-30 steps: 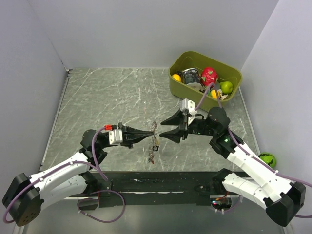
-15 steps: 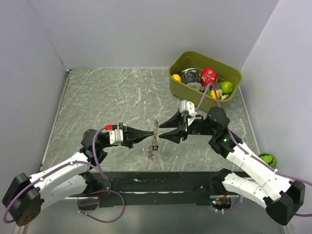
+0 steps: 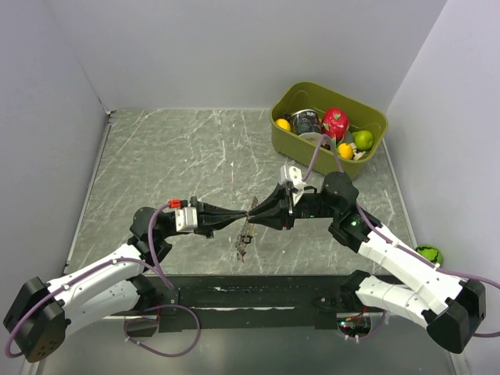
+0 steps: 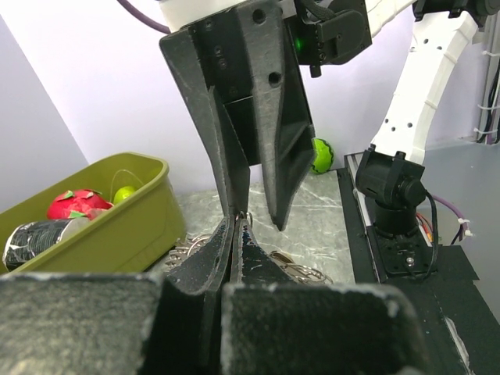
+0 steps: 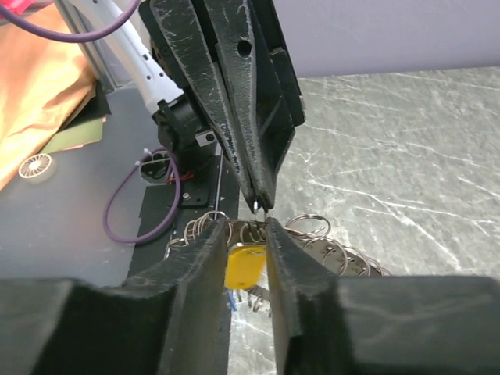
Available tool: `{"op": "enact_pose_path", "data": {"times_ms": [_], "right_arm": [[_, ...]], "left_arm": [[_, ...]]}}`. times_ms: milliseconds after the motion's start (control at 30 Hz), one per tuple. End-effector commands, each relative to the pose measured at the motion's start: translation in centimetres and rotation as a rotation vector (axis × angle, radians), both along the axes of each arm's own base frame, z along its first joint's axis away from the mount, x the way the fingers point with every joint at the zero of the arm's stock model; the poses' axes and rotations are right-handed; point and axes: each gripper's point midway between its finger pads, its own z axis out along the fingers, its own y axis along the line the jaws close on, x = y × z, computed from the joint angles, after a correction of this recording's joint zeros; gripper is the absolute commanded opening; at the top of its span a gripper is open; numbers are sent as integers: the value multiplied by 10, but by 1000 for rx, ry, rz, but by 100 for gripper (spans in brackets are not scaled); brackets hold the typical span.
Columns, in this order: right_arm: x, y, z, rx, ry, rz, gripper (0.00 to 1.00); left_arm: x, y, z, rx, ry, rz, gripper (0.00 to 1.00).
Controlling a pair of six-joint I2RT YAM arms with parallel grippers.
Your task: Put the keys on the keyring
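Near the middle of the table [image 3: 172, 156], my left gripper [image 3: 243, 214] is pinched together on a thin loop of the keyring [image 3: 244, 237], its bunch hanging below. My right gripper [image 3: 253, 212] meets it, jaws narrowly apart. Threading looks unfinished: the yellow key [image 5: 244, 267] sits among the rings, a black square-framed piece in the bunch. No readable writing.

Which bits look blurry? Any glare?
Left wrist view: the left fingers at the bottom are soft, too near the lens; the green bin is sharper. Right wrist view: the right fingers blur likewise, the yellow key cap reads clearly. Top view: even light, no harsh glare.
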Motion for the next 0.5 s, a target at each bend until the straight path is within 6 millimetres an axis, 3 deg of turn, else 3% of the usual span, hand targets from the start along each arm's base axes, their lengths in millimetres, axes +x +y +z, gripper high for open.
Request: {"op": "enact_pose_path", "data": {"times_ms": [0,100,367,400,467], "right_arm": [[3,3,23,45,-49,-12,24],[5,5,26,38,-38,-14,1],[18,1,16,-50,-45,-86,0],[22,0,13,-67,-62,-107,0],[24,-3,9,-113,-48,-124,0]], "left_arm": [[-9,3,34,-79,-94,-23,1],[-9,1,32,-68,-87,-34,1],[-2,-3,18,38,-75,-15,2],[-1,-4,14,61,-68,-14,3],[3,-5,7,127,-46,-3,15]]}}
